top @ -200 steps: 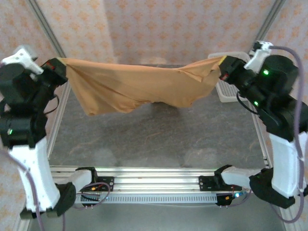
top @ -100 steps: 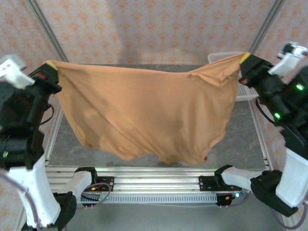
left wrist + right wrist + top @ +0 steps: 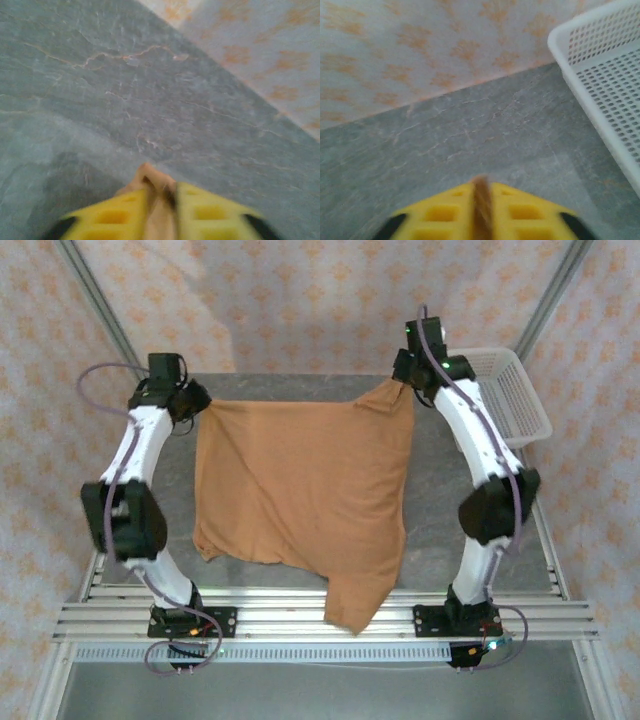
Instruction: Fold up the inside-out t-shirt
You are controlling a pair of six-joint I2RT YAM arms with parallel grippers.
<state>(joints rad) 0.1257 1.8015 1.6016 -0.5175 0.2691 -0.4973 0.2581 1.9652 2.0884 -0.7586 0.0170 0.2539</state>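
I have two pincers on screen, both at the far side of the worktop (image 3: 300, 387). The left pincer (image 3: 192, 402) is narrowed to a slit and clenched on a nub of orange-tan cloth. On its wrist camera the two yellow left fingers (image 3: 115, 215) stand close together, with the cloth poking up between them. The right pincer (image 3: 402, 380) is much the same: the two yellow right fingers (image 3: 440, 212) are drawn in on a thin upright fold of the same cloth, which fills the gap between them.

There is one t-shirt (image 3: 300, 490). From above I see it spread out over the grey worktop between the two arms, with its far left corner at the left pincer and its far right corner bunched up at the right pincer. The near right part trails over the metal rails (image 3: 250, 605) at the near edge.

One white basket (image 3: 510, 390) sits at the far right corner, just beside the right pincer and apart from the t-shirt.
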